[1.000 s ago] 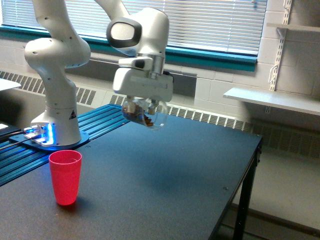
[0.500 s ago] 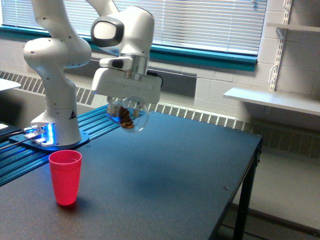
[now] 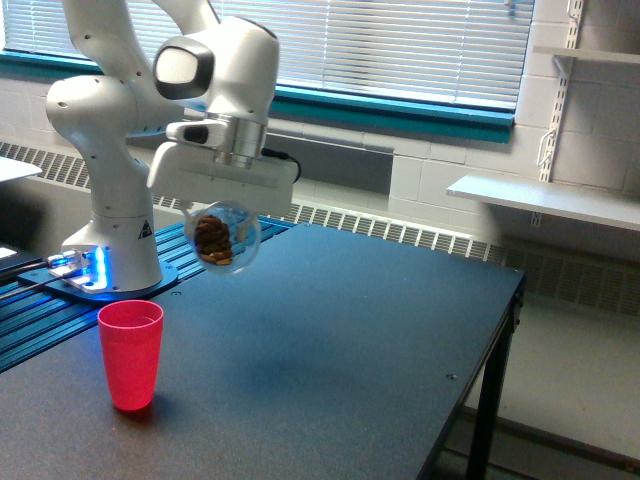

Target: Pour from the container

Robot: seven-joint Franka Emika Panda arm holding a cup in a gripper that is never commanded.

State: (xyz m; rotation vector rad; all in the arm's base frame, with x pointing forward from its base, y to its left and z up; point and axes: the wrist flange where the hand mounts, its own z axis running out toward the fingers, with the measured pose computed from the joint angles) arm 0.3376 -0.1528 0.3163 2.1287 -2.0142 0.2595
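Note:
The container [image 3: 222, 238], a small clear rounded jar with brown pieces inside, hangs tilted under the white arm, well above the table. My gripper [image 3: 222, 212] is shut on the container from the side. A red plastic cup [image 3: 131, 353] stands upright on the dark table [image 3: 330, 360], below the jar and toward the exterior view's left. The jar is apart from the cup, up and to the cup's right. No pieces are falling.
The arm's white base [image 3: 110, 250] with a blue light stands at the exterior view's left on a blue ribbed rail [image 3: 60, 315]. The table's edge [image 3: 480, 390] drops off at the right. A wall shelf [image 3: 545, 200] and window blinds are behind.
The gripper with the jar has moved toward the exterior view's left, closer to above the red cup. The cup has not moved.

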